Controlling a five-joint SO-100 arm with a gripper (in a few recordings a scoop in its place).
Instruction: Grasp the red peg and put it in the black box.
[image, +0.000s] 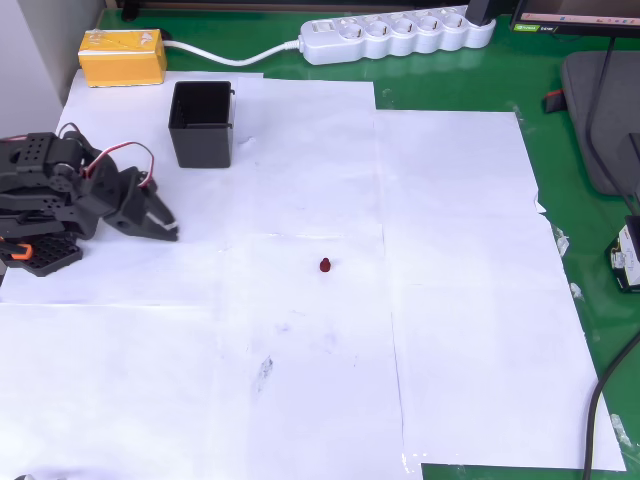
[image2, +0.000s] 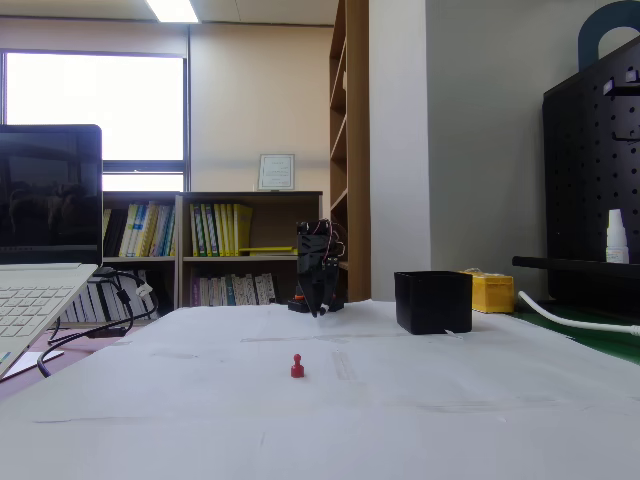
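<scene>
The red peg (image: 325, 266) is a tiny dark-red stub standing on the white paper near the middle of the table; in the fixed view the red peg (image2: 297, 367) stands upright in the foreground. The black box (image: 202, 123) sits open-topped at the upper left, and the black box (image2: 433, 301) shows right of centre in the fixed view. My black gripper (image: 170, 227) rests folded at the left edge, its fingers together and holding nothing, well left of the peg and below the box. In the fixed view the gripper (image2: 317, 308) hangs pointing down at the back.
A yellow box (image: 122, 57) lies at the top left beside a white power strip (image: 398, 37) and its cable. A laptop (image2: 40, 260) stands at the left in the fixed view. Green mat borders the paper (image: 450, 300) on the right, with a black cable (image: 600, 400).
</scene>
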